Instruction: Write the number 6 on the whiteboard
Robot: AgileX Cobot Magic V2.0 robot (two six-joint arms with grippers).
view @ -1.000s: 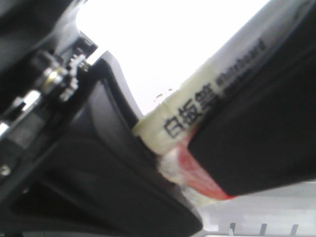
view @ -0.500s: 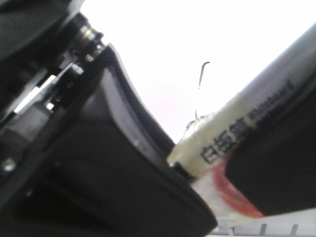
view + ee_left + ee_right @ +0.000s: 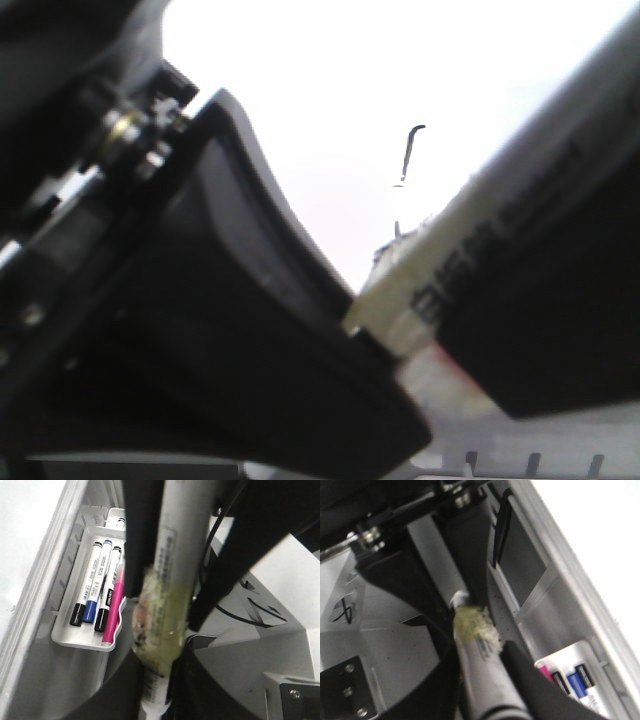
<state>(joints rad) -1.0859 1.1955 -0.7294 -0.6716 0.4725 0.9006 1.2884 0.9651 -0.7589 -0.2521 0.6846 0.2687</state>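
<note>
Right now the whiteboard fills the background of the front view, glossy and white, as it did half a second ago. My left gripper and my right gripper are both clamped on the whiteboard marker, each at a different place on its grey barrel. In the front view the barrel has slid slightly, so its printed label is blurrier and the red patch near my finger has nearly gone. A white tray on the board's lower rim holds spare pens. A yellowish wad of tape wraps the marker. The number 6 shows mainly as a thin black stem with a hooked tip, just above the marker and unchanged; a second ago it was out of sight.
</note>
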